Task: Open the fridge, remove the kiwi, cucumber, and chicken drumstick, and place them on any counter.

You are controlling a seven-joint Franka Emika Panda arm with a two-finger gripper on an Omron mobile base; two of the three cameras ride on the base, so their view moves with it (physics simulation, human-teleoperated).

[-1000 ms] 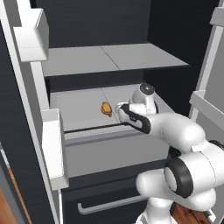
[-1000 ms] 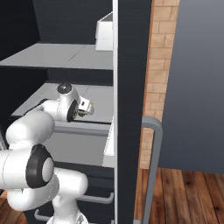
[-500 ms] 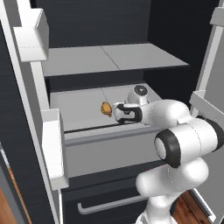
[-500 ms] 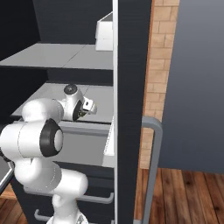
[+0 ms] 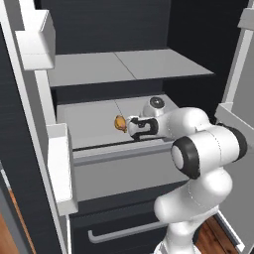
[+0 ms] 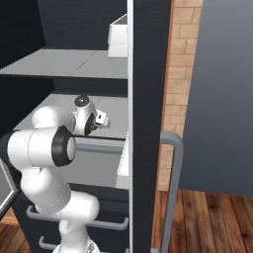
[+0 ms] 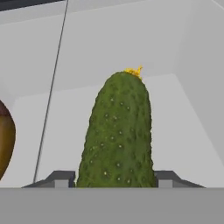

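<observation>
With the cucumber standing between the fingers, which sit snug against its sides, squeeze firmly before withdrawing past the chicken drumstick.

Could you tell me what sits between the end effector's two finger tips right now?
In the hand view, the cucumber stands between the two finger tips, filling the gap from one to the other, its yellow-tipped end pointing away. A brown thing lies off to the side.

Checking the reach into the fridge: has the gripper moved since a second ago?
Yes. In the left base view the gripper has gone left along the fridge shelf, closing on the cucumber beside the orange-brown drumstick, which has stayed put.
</observation>
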